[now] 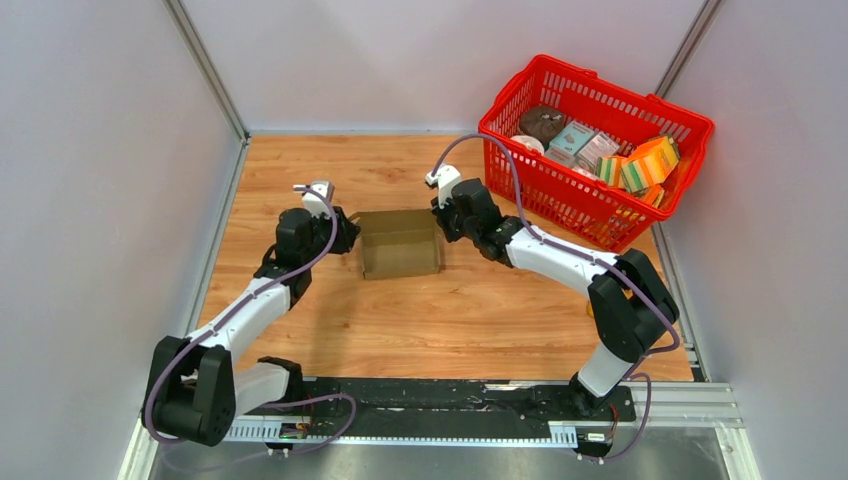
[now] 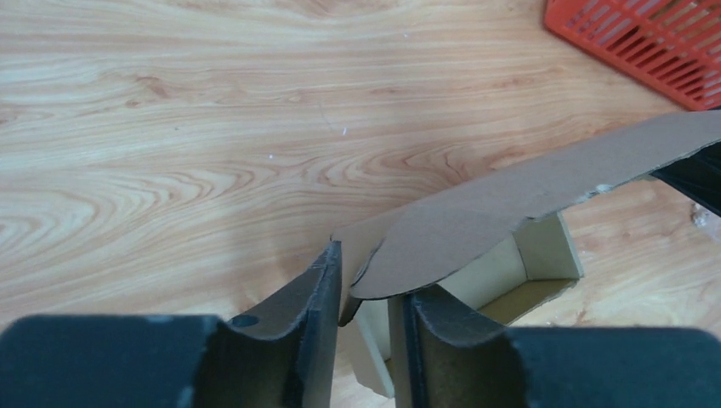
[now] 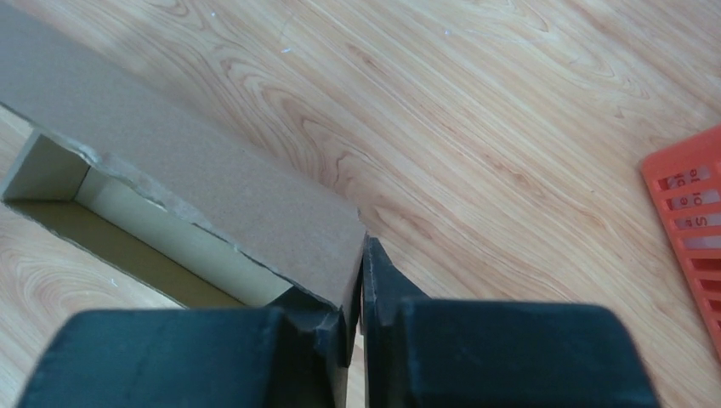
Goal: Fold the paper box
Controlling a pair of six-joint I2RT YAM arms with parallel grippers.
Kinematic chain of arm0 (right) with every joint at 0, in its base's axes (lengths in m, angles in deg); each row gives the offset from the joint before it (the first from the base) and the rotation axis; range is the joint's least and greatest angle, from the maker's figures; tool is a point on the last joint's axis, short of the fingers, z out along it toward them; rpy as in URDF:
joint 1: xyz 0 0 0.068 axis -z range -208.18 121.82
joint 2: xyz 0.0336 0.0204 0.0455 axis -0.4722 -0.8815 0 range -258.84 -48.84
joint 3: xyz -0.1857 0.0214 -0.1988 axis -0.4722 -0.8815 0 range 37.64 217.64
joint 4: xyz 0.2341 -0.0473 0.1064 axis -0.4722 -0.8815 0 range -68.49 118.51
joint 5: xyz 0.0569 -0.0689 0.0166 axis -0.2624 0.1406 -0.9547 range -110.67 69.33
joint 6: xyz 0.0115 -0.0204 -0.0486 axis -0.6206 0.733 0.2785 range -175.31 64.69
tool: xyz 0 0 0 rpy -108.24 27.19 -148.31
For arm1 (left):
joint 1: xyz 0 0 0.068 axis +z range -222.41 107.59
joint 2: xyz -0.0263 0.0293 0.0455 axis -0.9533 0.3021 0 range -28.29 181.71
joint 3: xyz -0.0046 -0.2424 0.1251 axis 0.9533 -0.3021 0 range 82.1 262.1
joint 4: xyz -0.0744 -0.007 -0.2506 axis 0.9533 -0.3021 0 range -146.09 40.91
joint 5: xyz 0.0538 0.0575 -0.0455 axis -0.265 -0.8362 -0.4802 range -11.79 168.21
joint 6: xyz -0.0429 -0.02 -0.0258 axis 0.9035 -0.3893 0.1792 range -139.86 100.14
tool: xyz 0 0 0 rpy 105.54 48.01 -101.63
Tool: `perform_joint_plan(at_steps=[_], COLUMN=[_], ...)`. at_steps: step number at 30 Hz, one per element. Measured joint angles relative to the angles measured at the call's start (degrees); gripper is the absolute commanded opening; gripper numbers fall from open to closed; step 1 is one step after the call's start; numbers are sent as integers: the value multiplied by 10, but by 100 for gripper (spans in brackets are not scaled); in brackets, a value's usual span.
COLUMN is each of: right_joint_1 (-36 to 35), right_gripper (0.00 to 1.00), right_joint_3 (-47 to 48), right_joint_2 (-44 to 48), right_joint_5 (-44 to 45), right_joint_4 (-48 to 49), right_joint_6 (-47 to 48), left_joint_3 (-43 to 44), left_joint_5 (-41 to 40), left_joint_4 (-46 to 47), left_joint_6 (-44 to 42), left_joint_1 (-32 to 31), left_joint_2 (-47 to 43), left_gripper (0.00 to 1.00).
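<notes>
The paper box [image 1: 400, 243] is a small brown cardboard box standing open-topped on the wooden table between my two arms. My left gripper [image 1: 347, 234] is at its left end. In the left wrist view the fingers [image 2: 327, 289] straddle that end wall, still closing on the cardboard, and a rounded flap [image 2: 476, 221] lies over the right finger. My right gripper [image 1: 444, 214] is at the box's right end. In the right wrist view it [image 3: 357, 280] is shut on a thin edge of the brown wall [image 3: 170, 161], with the box's pale inside [image 3: 161, 221] showing below it.
A red plastic basket [image 1: 512, 92] holding several colourful packages stands at the back right, close behind the right arm; its corner shows in both wrist views [image 2: 646, 42] [image 3: 689, 212]. Grey walls enclose the table on the left, back and right.
</notes>
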Motion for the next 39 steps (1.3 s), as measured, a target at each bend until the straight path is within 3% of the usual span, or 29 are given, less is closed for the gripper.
perform_joint_plan(at_steps=[4,8,18,21,28,33,39], right_joint_1=[0,-2,-21,-28,-36,-48,-78], right_gripper=[16,14,7,1,0,0,0], right_joint_3=[0,4,16,16,12,-39,-154], right_joint_2=[0,0,-3,-3,-12,-8,30], right_joint_5=[12,36,73,90,137,184,224], right_joint_4=[-11,-23,-34,-39,-48,13,152], right_joint_6=[-14,-51,-156,-170,-184,-200,-199], left_joint_3=[23,47,67,73,81,60,-2], left_joint_5=[-35,-83,-152,-182,-260,-334,-360], left_joint_4=[-32,-66,-88,-91,-95,-66,28], left_joint_6=[-5,14,100,108,110,97,85], left_joint_1=[-33,-59,-91,-108,-164,-217,-229], left_joint_2=[17,32,59,62,65,65,57], left_gripper=[16,12,16,16,13,13,13])
